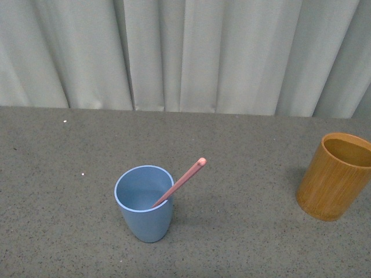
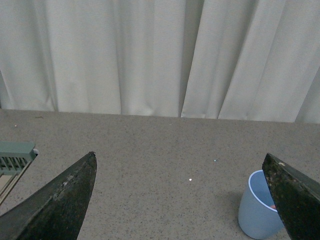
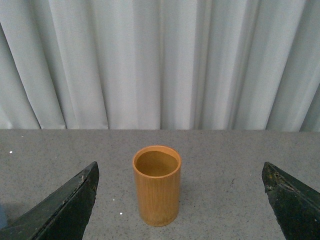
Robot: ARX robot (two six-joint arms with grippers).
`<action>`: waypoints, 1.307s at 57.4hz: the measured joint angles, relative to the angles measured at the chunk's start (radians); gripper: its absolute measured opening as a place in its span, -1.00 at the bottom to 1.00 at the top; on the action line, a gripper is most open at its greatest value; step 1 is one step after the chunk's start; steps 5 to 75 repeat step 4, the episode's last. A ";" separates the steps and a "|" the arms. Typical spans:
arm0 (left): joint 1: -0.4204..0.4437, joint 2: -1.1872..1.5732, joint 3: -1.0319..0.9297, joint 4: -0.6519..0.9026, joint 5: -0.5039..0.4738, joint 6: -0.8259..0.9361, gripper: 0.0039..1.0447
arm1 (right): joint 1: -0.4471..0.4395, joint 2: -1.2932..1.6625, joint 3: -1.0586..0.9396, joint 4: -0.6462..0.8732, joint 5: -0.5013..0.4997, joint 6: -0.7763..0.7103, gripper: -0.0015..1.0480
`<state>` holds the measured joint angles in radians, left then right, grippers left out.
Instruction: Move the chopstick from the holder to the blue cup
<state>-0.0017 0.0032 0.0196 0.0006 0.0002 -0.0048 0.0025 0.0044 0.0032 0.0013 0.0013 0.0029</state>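
The pink chopstick (image 1: 184,182) leans inside the blue cup (image 1: 144,204), well left of the empty holder (image 1: 335,176), so both the left gripper (image 2: 182,200) and right gripper (image 3: 180,200) hang wide apart, holding nothing.

I'm seeing soft, even, fairly bright light with no glare. The blue cup (image 1: 144,203) and holder (image 1: 335,176) are casting faint shadows on the table (image 1: 243,156). Everything is looking slightly grainy.
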 joint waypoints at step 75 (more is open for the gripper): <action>0.000 0.000 0.000 0.000 0.000 0.000 0.88 | 0.000 0.000 0.000 0.000 0.000 0.000 0.81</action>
